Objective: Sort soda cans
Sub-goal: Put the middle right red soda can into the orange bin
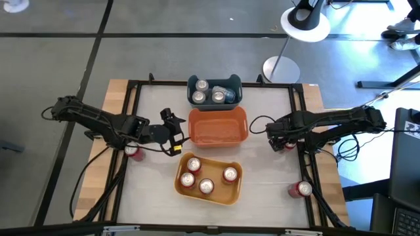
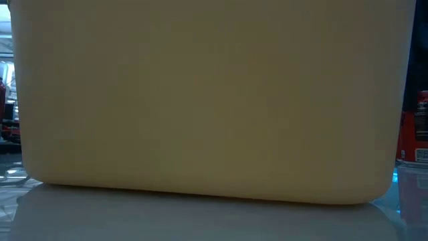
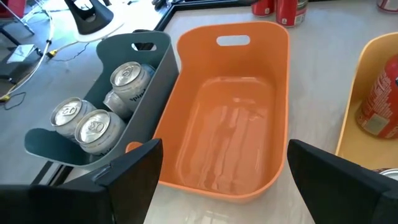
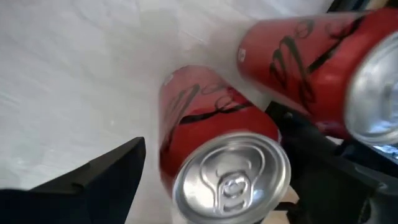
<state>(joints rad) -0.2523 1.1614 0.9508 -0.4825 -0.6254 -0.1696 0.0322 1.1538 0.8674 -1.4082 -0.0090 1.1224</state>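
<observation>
My right gripper [image 1: 281, 140] is open at the table's right side. In the right wrist view [image 4: 217, 186] its fingers stand on either side of an upright red soda can [image 4: 217, 155], with a gap showing at one finger. A second red can [image 4: 311, 62] is close beside it. My left gripper [image 1: 173, 135] is open and empty just left of the empty orange bin [image 3: 230, 124]. The grey-blue bin [image 1: 214, 84] holds silver cans [image 3: 93, 127]. The yellow bin [image 1: 230, 191] holds several red cans [image 1: 193, 164].
A red can [image 1: 134, 152] stands under my left arm. Another red can [image 1: 300, 189] stands at the near right and shows in the low view [image 2: 414, 127]. The yellow bin's wall [image 2: 214, 100] fills most of the low view. A black frame [image 1: 298, 118] rims the table.
</observation>
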